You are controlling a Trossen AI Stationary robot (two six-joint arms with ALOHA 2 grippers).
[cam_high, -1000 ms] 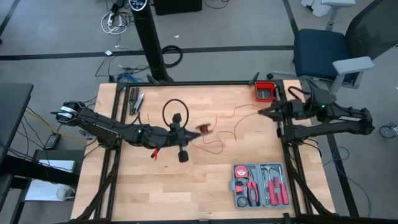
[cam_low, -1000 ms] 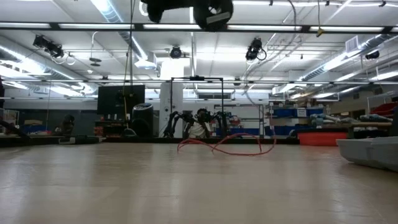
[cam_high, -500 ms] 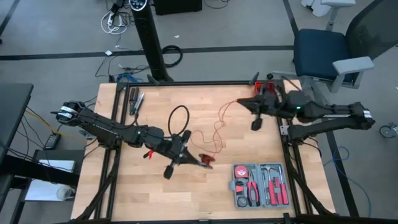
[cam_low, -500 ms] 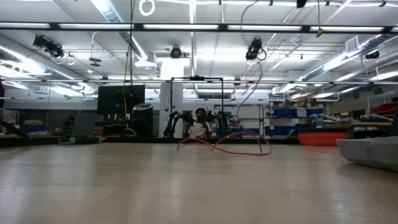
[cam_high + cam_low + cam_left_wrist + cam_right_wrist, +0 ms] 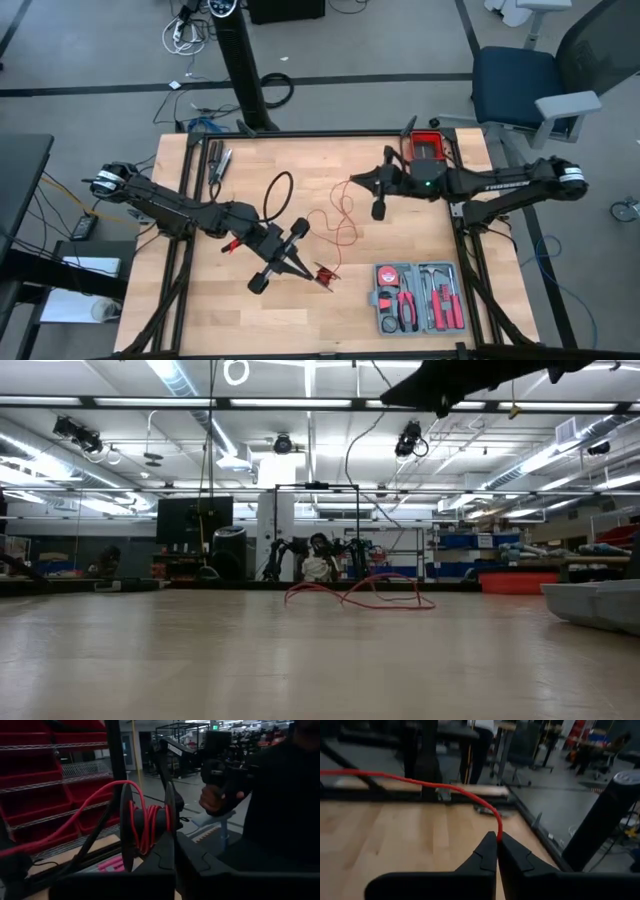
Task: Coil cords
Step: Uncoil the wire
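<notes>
The red cord point(image 5: 335, 222) runs slack between the two arms, and that span is what the next move turns on. The left end effector point(image 5: 322, 277) sits toward the front edge of the bench point(image 5: 250, 320), about mid-width. It is clenched on a small spool point(image 5: 147, 822), whose core already carries several red turns, seen plainly in the left wrist view. The right end effector point(image 5: 350, 182) reaches in from the right edge toward the bench's middle, nearer the far edge. Its fingers are pinched on the free stretch of cord, which rises out of the fingertips in the right wrist view and arcs away over the wood.

Between them, the loose cord lies in a few irregular loops on the bench, roughly midway. Its overall line runs diagonally from the right end effector, on the far side, down to the spool at the front. (In the low view the same loops sit as a low red tangle near the far side of the bench.)

Judging from this, the loose loops lie nearer the right end effector than the spool. Winding probably depends on the right arm feeding the cord toward the front edge along that diagonal while the left turns the spool.
</notes>
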